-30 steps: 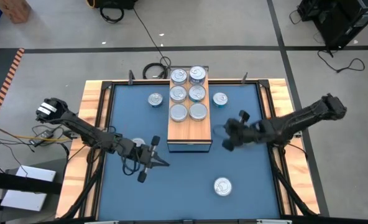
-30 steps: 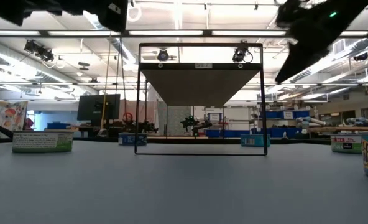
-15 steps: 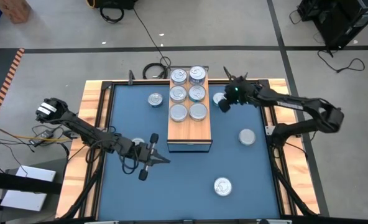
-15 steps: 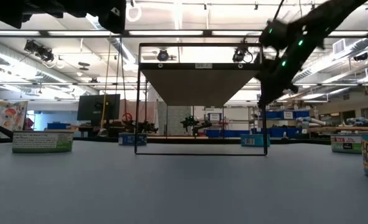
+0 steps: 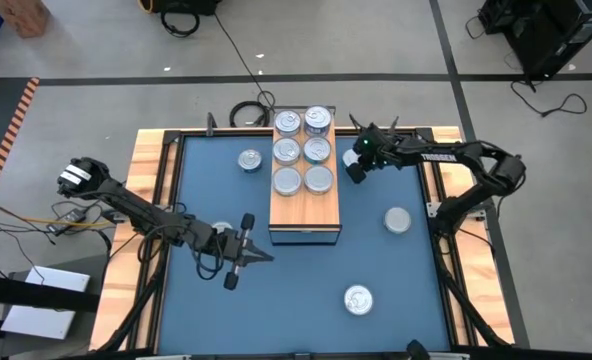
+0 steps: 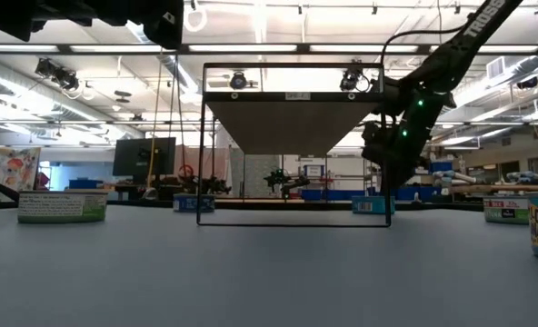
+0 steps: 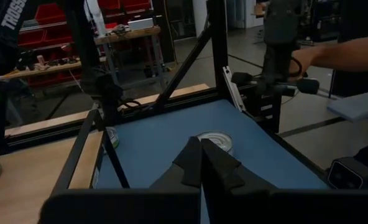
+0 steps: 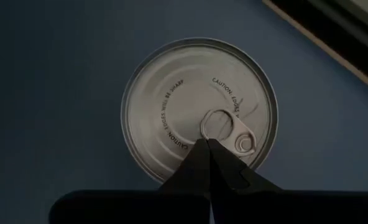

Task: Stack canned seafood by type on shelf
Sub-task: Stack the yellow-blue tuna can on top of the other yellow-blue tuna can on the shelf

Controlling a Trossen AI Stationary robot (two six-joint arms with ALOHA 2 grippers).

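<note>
From above, six flat round silver-lidded tins [image 5: 303,150] sit on the long light-brown wood-grain shelf [image 5: 304,212], and the right pincer [image 5: 355,166] hovers just right of it, closed and empty. Its wrist view shows the shut fingers [image 8: 210,163] over a silver pull-tab tin [image 8: 199,107] on the blue table [image 8: 53,93]. The left pincer [image 5: 264,259] waits left of the shelf, closed, holding nothing.

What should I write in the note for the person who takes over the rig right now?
Left gripper: shut, empty, waiting high over the mat near the shelf's front left corner.
Right gripper: shut, empty, hanging over a tin right of the shelf's far end.
Done: six tins sit on the shelf in two rows.
Left: loose tins on the mat, plus the one under the right gripper.
</note>
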